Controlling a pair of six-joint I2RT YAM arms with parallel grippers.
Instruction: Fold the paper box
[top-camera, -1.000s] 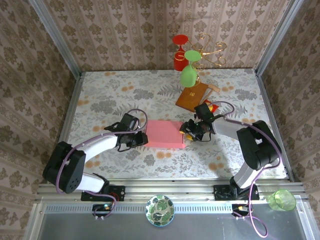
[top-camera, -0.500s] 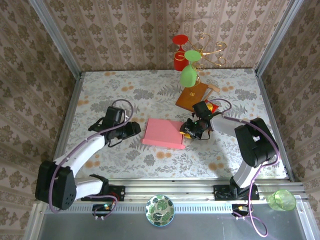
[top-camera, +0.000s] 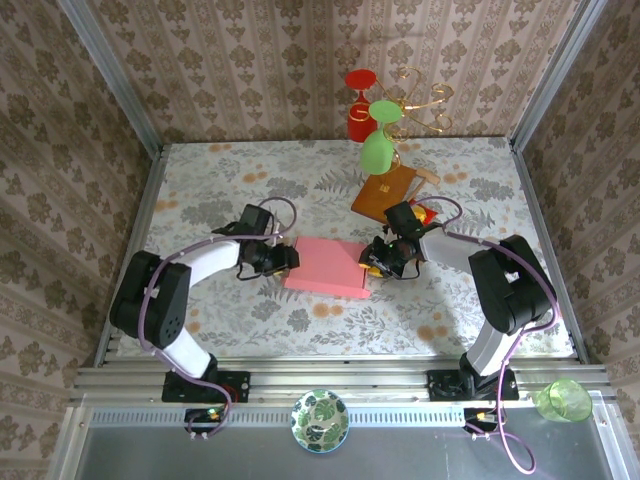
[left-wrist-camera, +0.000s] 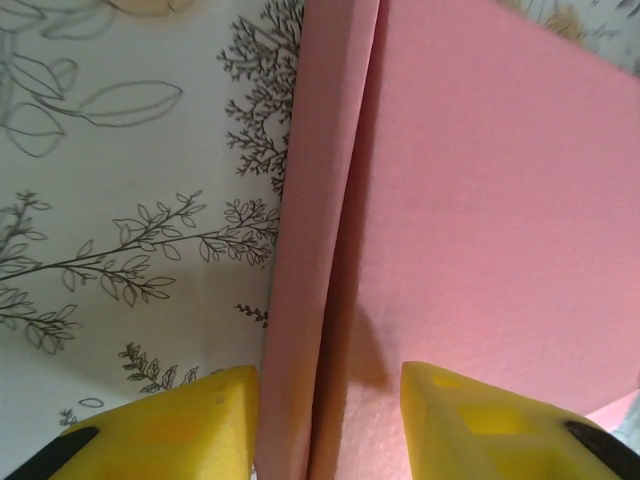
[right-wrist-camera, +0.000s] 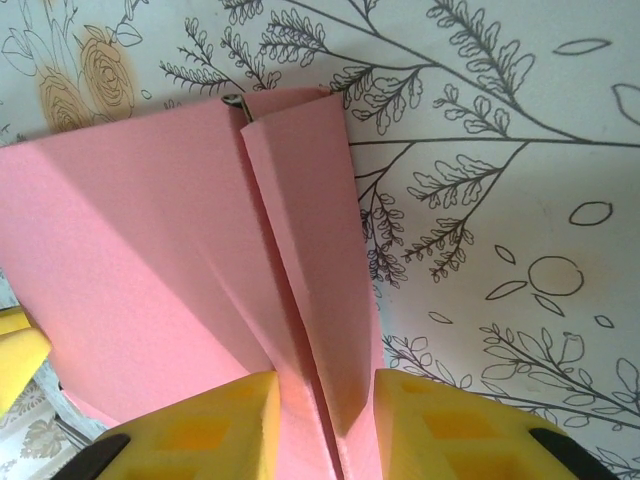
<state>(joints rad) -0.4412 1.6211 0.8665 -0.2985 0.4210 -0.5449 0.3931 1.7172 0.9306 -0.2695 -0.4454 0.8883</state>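
Note:
The pink paper box (top-camera: 325, 267) lies flat in the middle of the table, between my two grippers. At its left edge is my left gripper (top-camera: 282, 258). In the left wrist view that gripper (left-wrist-camera: 328, 432) straddles the box's left side wall (left-wrist-camera: 305, 300). One yellow finger (left-wrist-camera: 180, 430) rests against the wall, and the other hangs apart over the top panel, so the jaws are open. My right gripper (top-camera: 376, 262) is at the box's right edge. In the right wrist view the right gripper (right-wrist-camera: 328, 432) is shut on a folded pink flap (right-wrist-camera: 320, 250).
Behind the right gripper lies a brown board (top-camera: 385, 193), with a small red-yellow packet (top-camera: 428, 213) beside it. A red cup (top-camera: 359, 120), a green glass (top-camera: 377, 150) and a gold wire stand (top-camera: 420, 100) are at the back wall. A patterned bowl (top-camera: 320, 420) and a green cup (top-camera: 563, 400) sit on the near rail.
My left gripper let go, swung away to the left, then came back open to the box's left edge. The right gripper closed on the right flap. The box turned slightly.

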